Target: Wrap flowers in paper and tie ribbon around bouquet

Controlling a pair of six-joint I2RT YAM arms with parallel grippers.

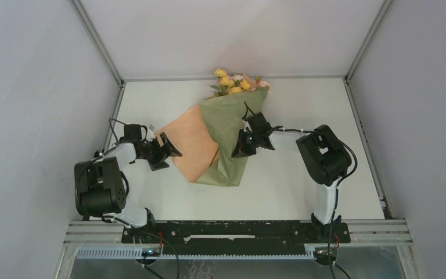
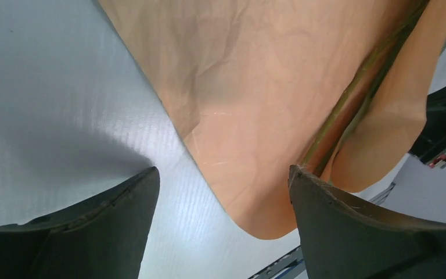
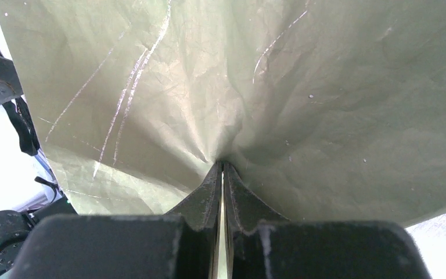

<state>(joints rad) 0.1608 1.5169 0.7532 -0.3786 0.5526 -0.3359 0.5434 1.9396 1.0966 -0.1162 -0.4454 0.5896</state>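
Note:
The bouquet lies slanted in the middle of the table. Its yellow and pink flowers (image 1: 235, 81) stick out at the far end. The paper (image 1: 226, 125) shows olive green on the right and peach-orange (image 1: 191, 145) on the left. My left gripper (image 1: 169, 152) stands open just left of the peach flap. In the left wrist view the peach paper (image 2: 255, 87) lies ahead of the open left gripper (image 2: 223, 171), and its olive side shows in a fold. My right gripper (image 3: 220, 164) is shut on a pucker of the olive paper (image 3: 302, 75). The ribbon is out of view.
Grey enclosure walls with metal posts (image 1: 101, 43) ring the white table (image 1: 302, 192). A black rail (image 1: 226, 231) runs along the near edge between the two arm bases. The right arm's elbow (image 1: 324, 154) stands right of the bouquet.

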